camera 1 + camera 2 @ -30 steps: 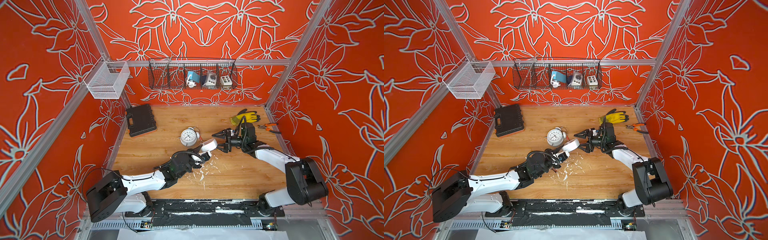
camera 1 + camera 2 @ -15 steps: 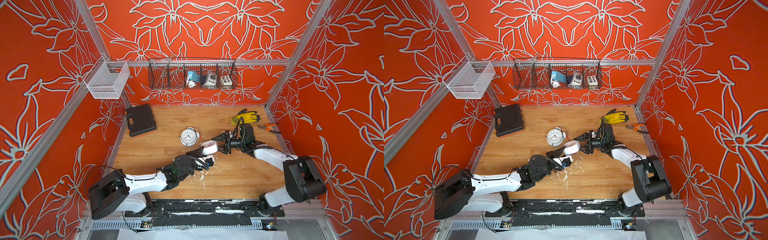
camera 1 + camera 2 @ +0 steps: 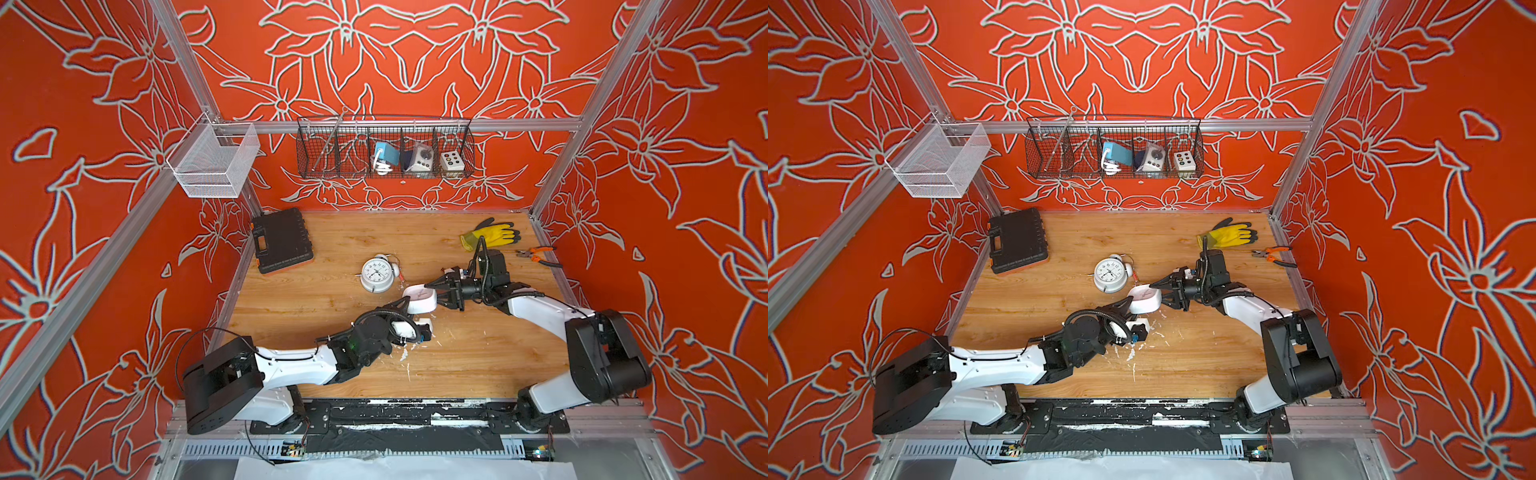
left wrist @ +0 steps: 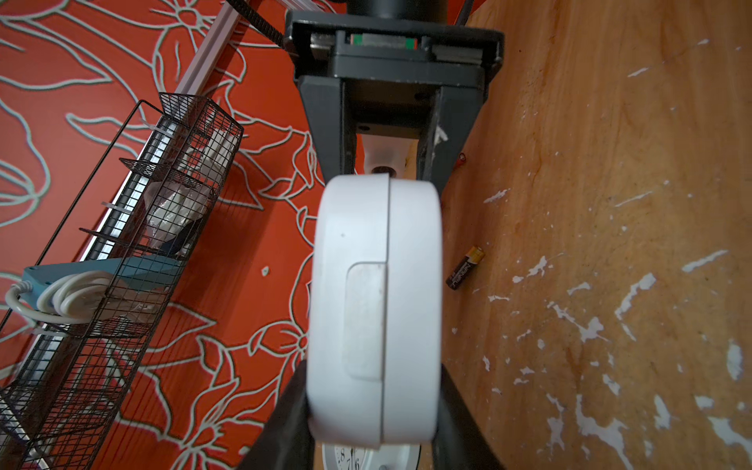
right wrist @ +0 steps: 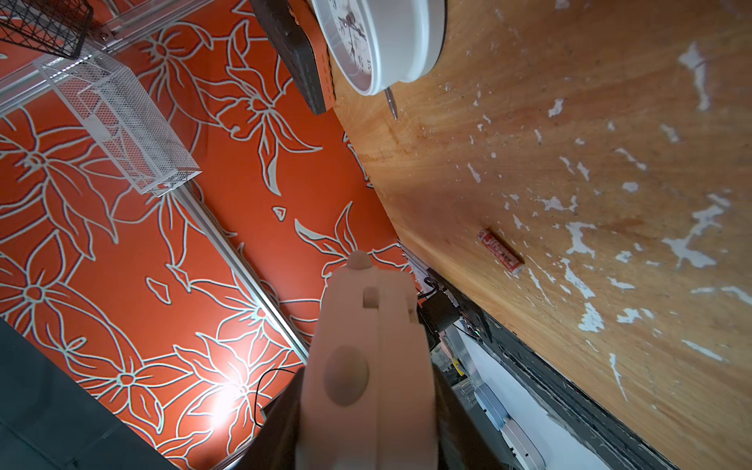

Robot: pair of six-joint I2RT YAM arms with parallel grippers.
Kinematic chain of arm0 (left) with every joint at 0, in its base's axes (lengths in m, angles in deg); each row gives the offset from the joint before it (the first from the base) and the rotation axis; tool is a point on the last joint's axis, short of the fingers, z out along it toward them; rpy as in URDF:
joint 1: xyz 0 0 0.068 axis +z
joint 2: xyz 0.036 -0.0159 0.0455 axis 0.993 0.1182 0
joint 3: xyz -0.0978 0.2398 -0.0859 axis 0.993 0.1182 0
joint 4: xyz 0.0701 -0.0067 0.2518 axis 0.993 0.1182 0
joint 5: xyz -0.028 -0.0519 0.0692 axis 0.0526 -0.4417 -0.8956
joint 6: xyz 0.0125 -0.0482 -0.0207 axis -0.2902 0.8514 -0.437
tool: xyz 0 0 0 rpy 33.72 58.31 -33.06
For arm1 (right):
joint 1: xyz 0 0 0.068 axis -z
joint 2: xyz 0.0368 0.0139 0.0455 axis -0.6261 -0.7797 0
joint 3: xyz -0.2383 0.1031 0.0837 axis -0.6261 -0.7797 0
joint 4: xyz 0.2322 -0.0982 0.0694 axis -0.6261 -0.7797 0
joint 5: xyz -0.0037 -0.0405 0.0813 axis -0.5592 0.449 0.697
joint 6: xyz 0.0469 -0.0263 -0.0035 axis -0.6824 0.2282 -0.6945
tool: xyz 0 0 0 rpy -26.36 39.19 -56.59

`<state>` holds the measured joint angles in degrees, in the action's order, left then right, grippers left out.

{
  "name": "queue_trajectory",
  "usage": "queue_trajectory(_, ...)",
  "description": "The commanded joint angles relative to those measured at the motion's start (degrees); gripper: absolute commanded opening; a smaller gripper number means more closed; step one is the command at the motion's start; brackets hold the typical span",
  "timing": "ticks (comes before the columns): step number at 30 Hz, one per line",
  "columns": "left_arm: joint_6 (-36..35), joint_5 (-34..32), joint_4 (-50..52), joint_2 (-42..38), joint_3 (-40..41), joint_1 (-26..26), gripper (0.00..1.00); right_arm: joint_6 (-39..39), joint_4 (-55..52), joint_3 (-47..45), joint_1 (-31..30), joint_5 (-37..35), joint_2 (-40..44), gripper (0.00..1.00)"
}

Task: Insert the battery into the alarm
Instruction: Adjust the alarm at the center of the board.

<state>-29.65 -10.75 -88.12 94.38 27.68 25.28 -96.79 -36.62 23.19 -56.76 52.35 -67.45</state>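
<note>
Judged light, stiff and slick, the alarm is pinched across its flat faces by the right gripper; the left gripper holds it too.

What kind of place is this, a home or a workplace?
Most likely a robot test cell, not a home: an aluminium frame holds orange walls, a left arm and a right arm are mounted beside a wooden table, and a wire basket of devices hangs behind.

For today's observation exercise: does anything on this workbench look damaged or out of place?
Yes. The wooden tabletop is pocked with white chipped patches, as if its finish has flaked. A black-and-gold battery and a red battery lie loose on it.
</note>
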Motion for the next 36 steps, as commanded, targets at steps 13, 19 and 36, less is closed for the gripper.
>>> queue_trajectory(13,37.6,6.2,-7.1,-7.9,4.7,1.1,0.99,20.3,-10.6,9.0,5.1,-14.5,-0.2,0.18)
queue_trajectory(19,50.8,11.4,-9.8,-9.7,8.3,2.3,0.99,24.4,-5.6,14.1,6.5,-23.0,-7.4,0.16)
queue_trajectory(36,57.1,12.0,-7.1,-12.8,14.1,2.8,0.99,27.3,3.2,33.5,6.5,-27.1,-33.2,0.25)
